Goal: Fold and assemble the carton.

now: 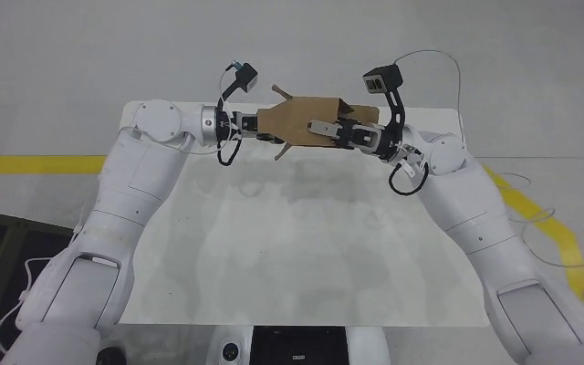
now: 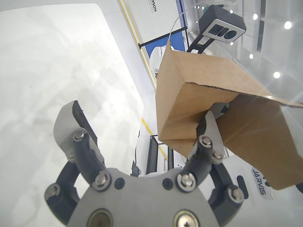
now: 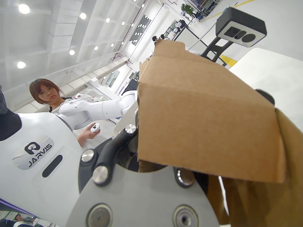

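The carton [image 1: 301, 121] is held aloft over the far side of the worktop [image 1: 274, 246]. One wall is clamped by the right end effector [image 1: 333, 133]. The left end effector [image 2: 142, 115] is spread wide, with one finger [image 2: 213, 131] set inside the open end. The body appears squared up, so folding in the end flaps [image 1: 284, 151] is judged the next move. Those splayed flaps could be snagged by the left wrist.
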You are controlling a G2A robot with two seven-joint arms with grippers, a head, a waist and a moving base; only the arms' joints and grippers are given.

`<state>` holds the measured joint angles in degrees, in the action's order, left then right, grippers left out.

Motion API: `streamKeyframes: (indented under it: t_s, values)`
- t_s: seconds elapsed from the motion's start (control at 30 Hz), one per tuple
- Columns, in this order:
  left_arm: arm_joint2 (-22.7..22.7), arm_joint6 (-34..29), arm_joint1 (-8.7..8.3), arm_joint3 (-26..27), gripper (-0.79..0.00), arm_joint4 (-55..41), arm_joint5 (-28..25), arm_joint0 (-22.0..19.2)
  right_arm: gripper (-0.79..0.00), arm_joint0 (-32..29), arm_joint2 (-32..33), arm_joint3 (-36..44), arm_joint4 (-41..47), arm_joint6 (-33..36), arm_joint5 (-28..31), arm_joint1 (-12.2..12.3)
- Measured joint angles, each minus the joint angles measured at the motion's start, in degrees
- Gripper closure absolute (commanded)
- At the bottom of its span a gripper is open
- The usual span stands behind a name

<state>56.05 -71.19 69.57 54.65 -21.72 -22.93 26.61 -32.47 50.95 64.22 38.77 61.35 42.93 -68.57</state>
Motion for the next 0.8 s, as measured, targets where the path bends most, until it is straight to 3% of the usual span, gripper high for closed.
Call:
streamKeyframes:
  t_s: [0.47,0.8]
  values:
    - [1.2,1.3,-0.05,-1.9,-0.785,-0.9,-3.7,-0.2,0.000,1.2,2.3,-5.7,-0.4,-1.8,1.7,-0.3]
    - [0.7,-0.7,-0.60,0.0,-0.785,1.8,-1.9,2.0,0.000,1.6,3.5,-6.9,-2.2,-4.9,1.7,-0.8]
